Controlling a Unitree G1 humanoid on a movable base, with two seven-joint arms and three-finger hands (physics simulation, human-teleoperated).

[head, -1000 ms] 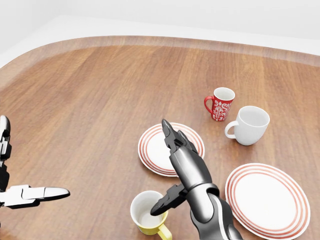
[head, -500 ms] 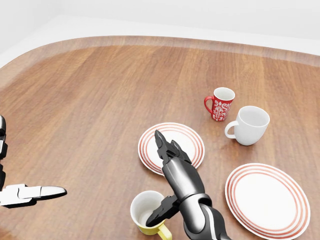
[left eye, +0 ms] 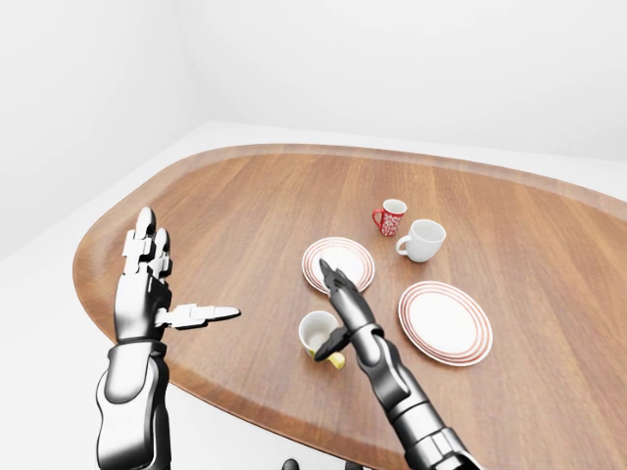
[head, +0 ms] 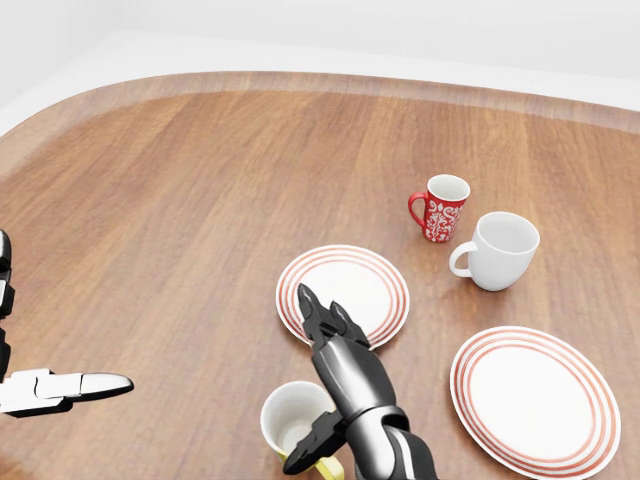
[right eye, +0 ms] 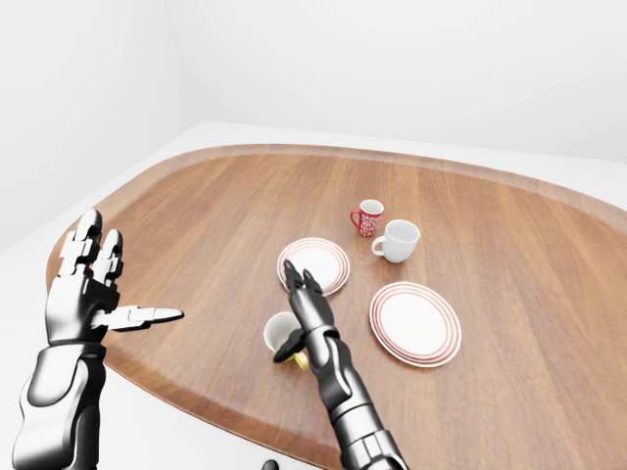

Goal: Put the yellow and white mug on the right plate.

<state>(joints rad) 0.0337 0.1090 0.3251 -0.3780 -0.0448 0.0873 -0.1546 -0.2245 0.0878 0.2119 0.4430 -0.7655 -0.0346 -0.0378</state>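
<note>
Our right hand (head: 330, 370) hovers with its fingers spread, two stretched toward the left plate (head: 343, 295) and the thumb dipping at the rim of the yellow and white mug (head: 292, 424). The mug stands upright on the wooden surface (head: 200, 200), just left of that hand in the head view, not gripped. The right plate (head: 535, 398) lies apart to the right. Our left hand (left eye: 152, 284) is raised, fingers splayed, well apart at the left.
</note>
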